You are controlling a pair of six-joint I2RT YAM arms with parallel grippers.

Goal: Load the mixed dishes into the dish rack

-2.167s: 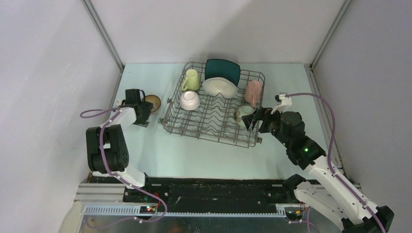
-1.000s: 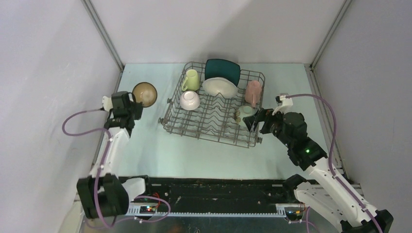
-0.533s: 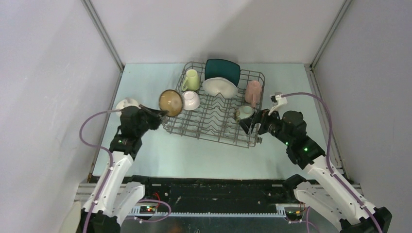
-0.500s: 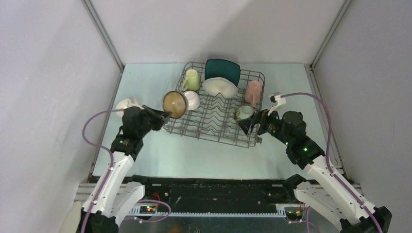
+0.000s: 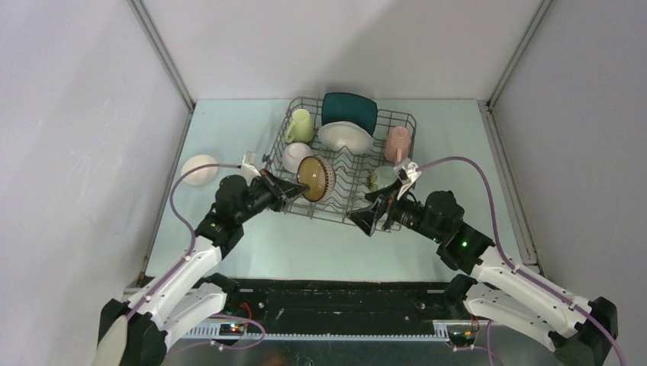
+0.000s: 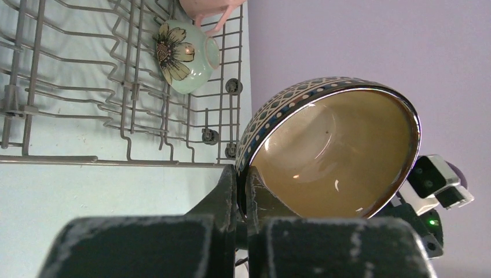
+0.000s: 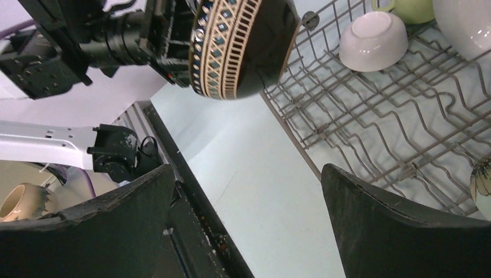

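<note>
The dish rack (image 5: pixel 333 216) holds a teal square plate (image 5: pixel 349 110), a white round plate (image 5: pixel 345 137), a yellow-green mug (image 5: pixel 300 126), a white bowl (image 5: pixel 296 156), a pink cup (image 5: pixel 397 143) and a pale green bowl (image 5: pixel 384 177). My left gripper (image 5: pixel 294 187) is shut on the rim of the dark brown bowl (image 5: pixel 316 178) and holds it on edge over the rack's front left. The left wrist view shows its fingers (image 6: pixel 228 185) pinching that bowl (image 6: pixel 336 153). My right gripper (image 5: pixel 374 217) is open and holds nothing, just in front of the rack. Another white bowl (image 5: pixel 199 169) lies on the table at the left.
The right wrist view shows the brown bowl (image 7: pixel 240 46) hanging above the rack's corner, with the white bowl (image 7: pixel 373 40) upside down behind it. Grey walls close in the table on three sides. The black base rail (image 5: pixel 336 293) runs along the near edge.
My left arm lifted the dark brown bowl from the table's left side and swung it right, over the rack. My right gripper drew back from the pale green bowl, staying open.
</note>
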